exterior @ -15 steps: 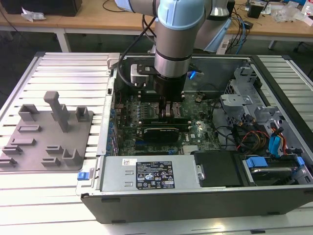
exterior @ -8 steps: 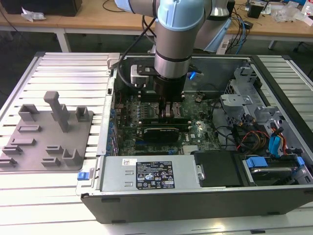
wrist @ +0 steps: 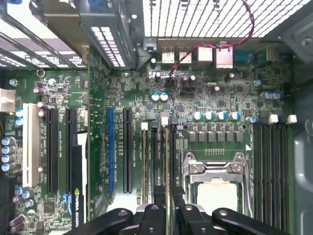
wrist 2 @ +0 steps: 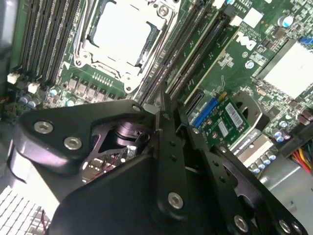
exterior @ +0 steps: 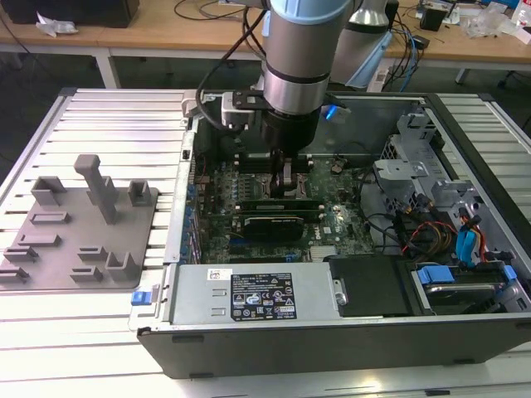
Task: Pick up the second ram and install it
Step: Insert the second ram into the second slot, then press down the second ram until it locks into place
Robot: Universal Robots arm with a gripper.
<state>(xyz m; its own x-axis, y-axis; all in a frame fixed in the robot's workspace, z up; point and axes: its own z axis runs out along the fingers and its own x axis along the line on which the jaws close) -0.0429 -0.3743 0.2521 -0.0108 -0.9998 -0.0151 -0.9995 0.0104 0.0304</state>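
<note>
Presumably mid-install: the computer case (exterior: pixel 465 191) lies open, the claw (exterior: pixel 286 186) low over its motherboard (wrist: pixel 137 88). Narrowed fingers (wrist 2: pixel 168 142) pinch the second ram (wrist 2: pixel 152 93) edge-on, just beside the processor socket (wrist: pixel 215 171); seating calls for straight downward pressure.

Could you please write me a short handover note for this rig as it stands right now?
Hand: down inside the computer case, its tip at the memory slots beside the processor socket; its grip is closed on the second ram.
Second ram: standing in the slot in line with the hand.
Done: the stick is picked up and brought to its slot.
Left: whether it is fully seated cannot be told; check this.
</note>
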